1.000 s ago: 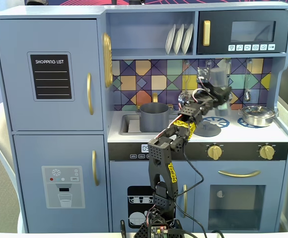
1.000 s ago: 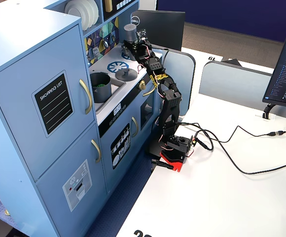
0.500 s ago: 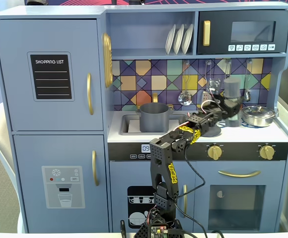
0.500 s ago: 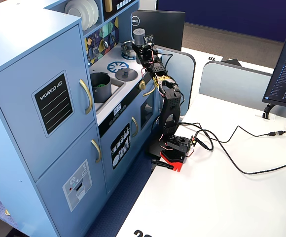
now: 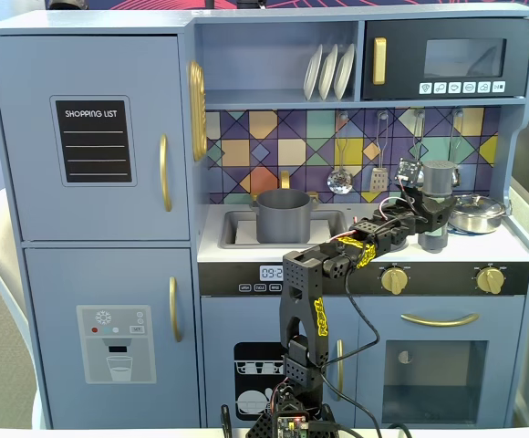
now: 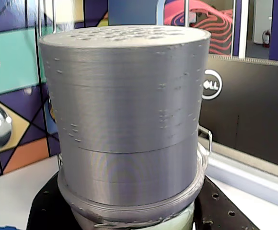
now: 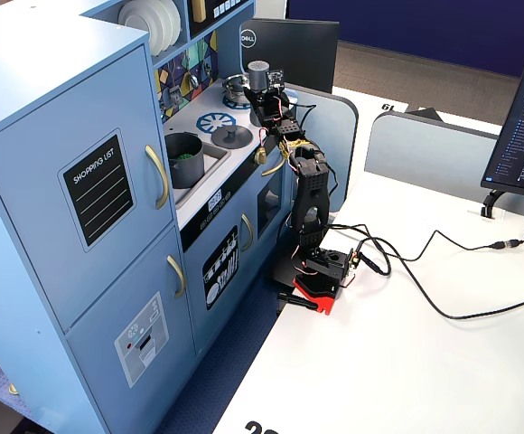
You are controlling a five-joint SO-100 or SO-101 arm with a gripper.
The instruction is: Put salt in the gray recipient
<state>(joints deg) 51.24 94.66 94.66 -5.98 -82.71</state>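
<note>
The hand (image 5: 431, 219) grips the salt (image 5: 439, 182) upright above the toy kitchen's counter (image 5: 374, 248), well right of the gray recipient (image 5: 283, 216) in a fixed view. The gray recipient sits in the sink (image 5: 237, 228).

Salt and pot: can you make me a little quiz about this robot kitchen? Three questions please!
1. True or false: the salt is already inside the pot.
2. Where does the pot stand? A) in the sink B) on the plate shelf C) on the floor
3. In the fixed view from the front, what shiny thing sits just right of the salt?

Key: 1 false, the salt is over at the right end of the counter, away from the pot. 2 A. 3 the steel pan.
</note>
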